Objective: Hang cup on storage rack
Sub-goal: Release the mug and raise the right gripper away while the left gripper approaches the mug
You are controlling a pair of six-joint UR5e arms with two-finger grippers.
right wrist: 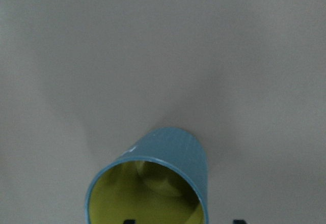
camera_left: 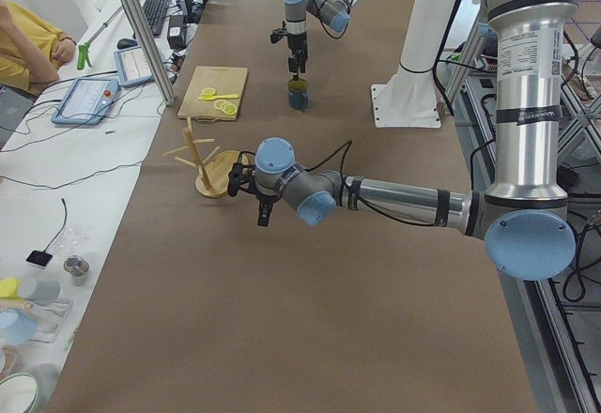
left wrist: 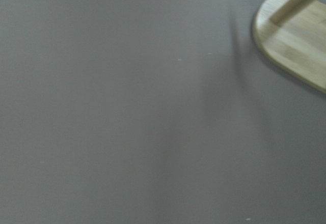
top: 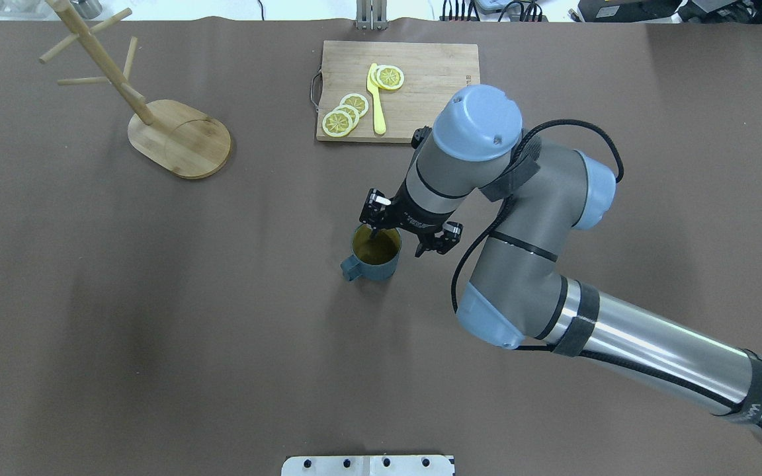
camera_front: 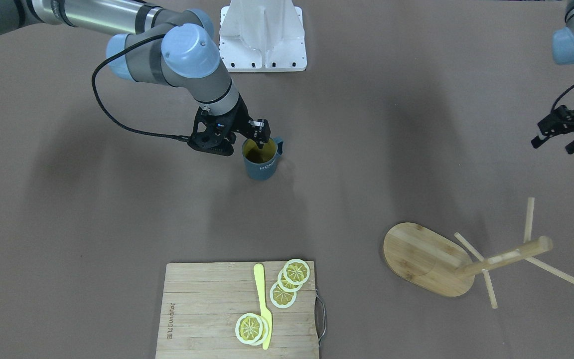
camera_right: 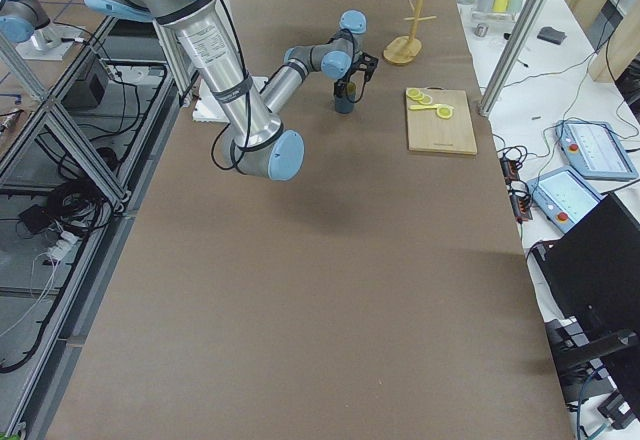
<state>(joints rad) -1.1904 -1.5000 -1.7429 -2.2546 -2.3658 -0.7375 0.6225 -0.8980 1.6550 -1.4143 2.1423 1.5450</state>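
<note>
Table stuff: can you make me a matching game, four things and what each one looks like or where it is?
1. cup
2. storage rack
3. lemon slices
4. right gripper

A. on the cutting board
B. one finger inside the cup
C. blue-grey outside, yellow inside
D. pegs all bare

Pairs: 1-C, 2-D, 3-A, 4-B

The cup point(camera_front: 261, 167) is blue-grey outside with white lettering and yellow inside; the storage rack point(camera_front: 416, 254) is pale bamboo.
</note>
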